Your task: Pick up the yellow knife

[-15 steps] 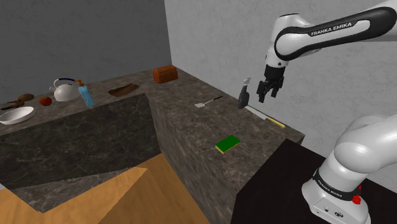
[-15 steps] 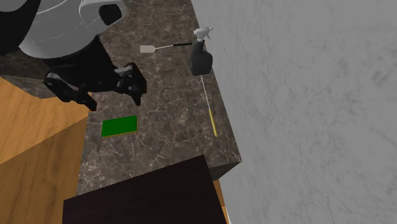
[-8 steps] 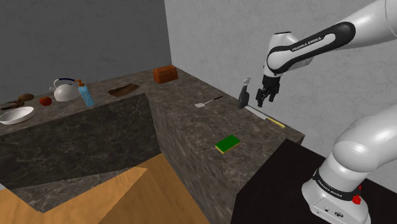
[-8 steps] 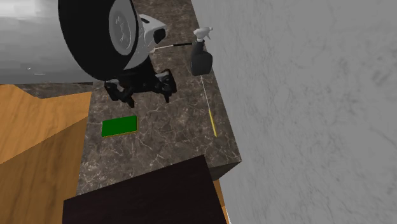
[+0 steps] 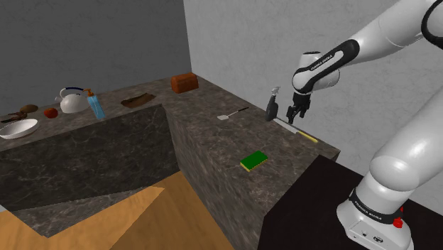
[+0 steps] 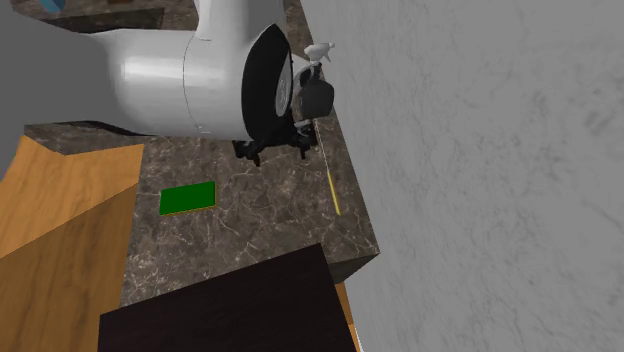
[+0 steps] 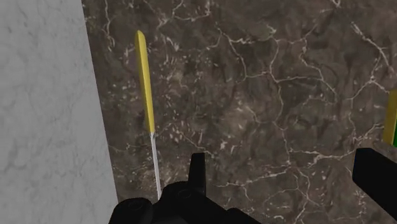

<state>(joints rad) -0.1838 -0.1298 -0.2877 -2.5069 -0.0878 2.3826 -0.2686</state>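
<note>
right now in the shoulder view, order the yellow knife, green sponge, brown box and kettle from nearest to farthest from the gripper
1. Yellow knife, on the counter right by the gripper.
2. Green sponge, near the counter's front edge.
3. Brown box, farther back along the counter.
4. Kettle, far off at that view's left.

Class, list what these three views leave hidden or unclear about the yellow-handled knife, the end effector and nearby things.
- Wrist view: the blade tip of the knife runs behind the body of the open end effector.
- Wrist view: the green sponge is cut off by the picture's edge.
- Second exterior view: the arm covers part of the spray bottle.
- Shoulder view: the gap between end effector and knife is too small to judge.
</note>
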